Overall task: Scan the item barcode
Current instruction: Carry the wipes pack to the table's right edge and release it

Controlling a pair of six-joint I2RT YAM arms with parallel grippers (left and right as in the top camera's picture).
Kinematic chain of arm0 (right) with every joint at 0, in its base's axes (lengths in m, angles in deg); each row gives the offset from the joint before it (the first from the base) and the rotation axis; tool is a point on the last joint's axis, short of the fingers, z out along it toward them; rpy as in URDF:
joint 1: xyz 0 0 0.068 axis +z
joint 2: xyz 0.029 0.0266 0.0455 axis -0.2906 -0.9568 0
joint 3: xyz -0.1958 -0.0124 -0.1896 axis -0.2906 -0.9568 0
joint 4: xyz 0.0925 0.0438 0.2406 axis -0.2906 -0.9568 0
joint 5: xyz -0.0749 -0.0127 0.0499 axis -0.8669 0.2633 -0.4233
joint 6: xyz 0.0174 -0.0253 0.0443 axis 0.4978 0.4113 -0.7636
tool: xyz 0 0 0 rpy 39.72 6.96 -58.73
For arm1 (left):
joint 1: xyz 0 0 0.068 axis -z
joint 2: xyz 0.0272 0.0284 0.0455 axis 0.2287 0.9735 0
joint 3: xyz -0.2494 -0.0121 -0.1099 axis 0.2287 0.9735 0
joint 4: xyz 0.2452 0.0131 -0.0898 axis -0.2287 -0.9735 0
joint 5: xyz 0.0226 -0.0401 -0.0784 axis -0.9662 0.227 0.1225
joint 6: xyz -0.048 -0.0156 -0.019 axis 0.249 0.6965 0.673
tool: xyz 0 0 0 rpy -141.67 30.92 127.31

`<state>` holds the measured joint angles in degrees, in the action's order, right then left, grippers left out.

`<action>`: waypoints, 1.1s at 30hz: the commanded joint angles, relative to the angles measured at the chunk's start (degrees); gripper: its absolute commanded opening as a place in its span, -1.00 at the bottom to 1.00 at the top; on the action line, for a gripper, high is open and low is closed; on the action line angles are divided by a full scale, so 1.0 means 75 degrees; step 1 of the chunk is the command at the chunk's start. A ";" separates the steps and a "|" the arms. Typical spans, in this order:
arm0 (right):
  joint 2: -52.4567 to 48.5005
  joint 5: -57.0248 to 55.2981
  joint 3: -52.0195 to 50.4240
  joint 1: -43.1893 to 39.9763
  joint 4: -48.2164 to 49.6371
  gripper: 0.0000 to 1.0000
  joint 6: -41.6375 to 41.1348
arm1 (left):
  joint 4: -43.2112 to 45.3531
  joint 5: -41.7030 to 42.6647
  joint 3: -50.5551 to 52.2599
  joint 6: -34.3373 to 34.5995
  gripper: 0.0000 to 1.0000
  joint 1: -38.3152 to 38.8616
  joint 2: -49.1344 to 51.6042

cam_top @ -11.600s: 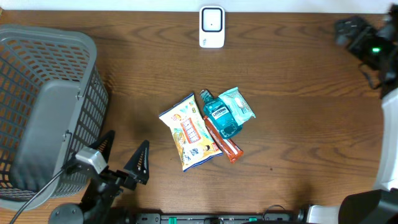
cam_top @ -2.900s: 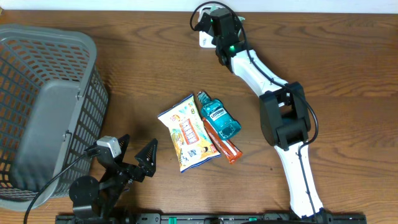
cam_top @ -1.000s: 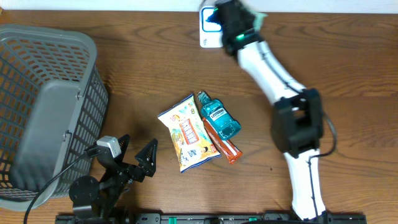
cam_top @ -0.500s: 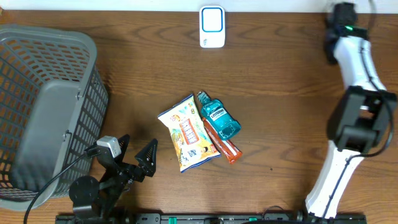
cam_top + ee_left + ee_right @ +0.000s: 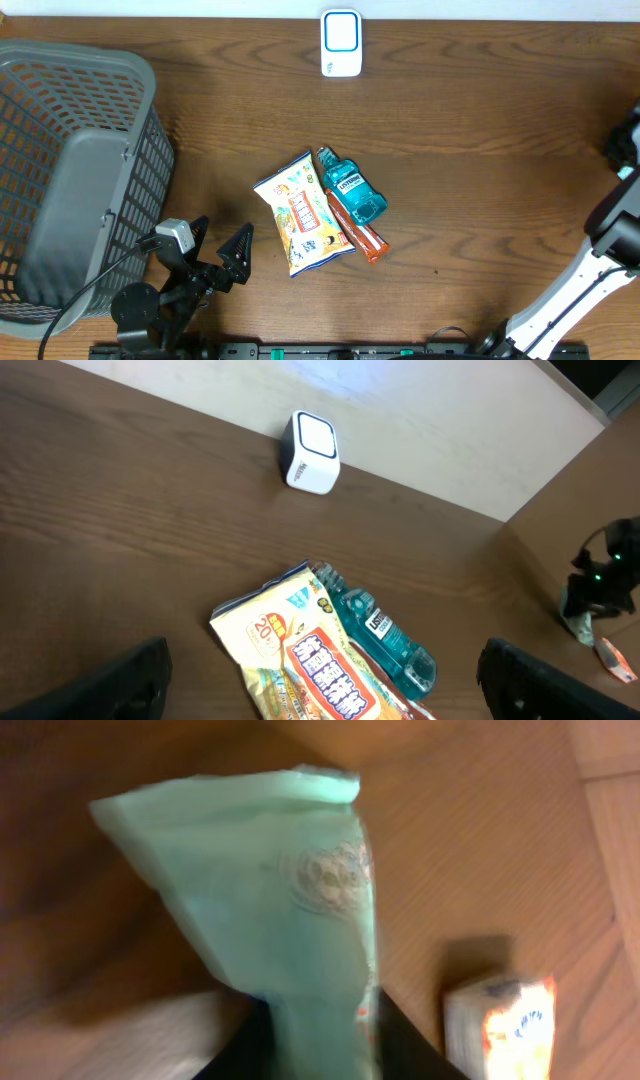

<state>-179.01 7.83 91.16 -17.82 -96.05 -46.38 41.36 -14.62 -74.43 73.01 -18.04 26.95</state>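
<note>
Mint-green packet (image 5: pixel 290 910) is way off at the right edge now. A second ago the right arm had it up at the scanner (image 5: pixel 341 43) at the back of the table, and since then it has swung clear across, so overhead I only catch a bit of the right arm (image 5: pixel 625 150) at the frame border. On the right wrist cam the packet fills the view, with its lower end sitting between the dark fingers of the right gripper (image 5: pixel 315 1020). Below it is a lighter wooden surface with a small orange-and-white box (image 5: pixel 500 1020) just beside it. That frame is badly smeared, so I honestly can't tell if the fingers are clamped on the packet or have slackened. My read is that the scan pass for this item is done and this is the drop-off, though nothing here confirms that the scan registered. The pile in the middle hasn't budged: snack bag (image 5: pixel 303 212), mouthwash bottle (image 5: pixel 352 187) and red-orange stick pack (image 5: pixel 362 237) are bunched together as before, minus the green packet that used to lie against the bottle. The left gripper (image 5: pixel 218 235) is parked near the basket (image 5: pixel 60 120) with its jaws spread as wide as they go and nothing in them. If the packet lets go cleanly, one of those three is probably next up.
</note>
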 commanded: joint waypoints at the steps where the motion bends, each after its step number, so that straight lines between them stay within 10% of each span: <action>1: 0.0152 0.0070 0.0044 -0.0149 -0.0047 0.18 -0.1072 | 0.0009 0.0044 0.0015 -0.0015 0.96 -0.0026 -0.0032; 2: 0.0286 0.0402 0.0055 -0.0140 -0.0044 0.99 -0.1142 | 0.0012 0.0044 0.0015 -0.0015 0.96 -0.0026 -0.0032; 22: 0.4100 0.7781 0.0286 0.2078 -0.0315 0.98 -0.2600 | 0.0009 0.0044 0.0015 -0.0015 0.95 -0.0026 -0.0032; 33: 0.3736 0.5336 0.0248 0.6003 -0.2614 0.98 -0.0493 | 0.0009 0.0044 0.0015 -0.0015 0.96 -0.0026 -0.0032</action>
<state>-149.48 57.40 93.45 19.51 -111.81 -57.03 41.36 -14.62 -74.43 73.01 -18.04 26.95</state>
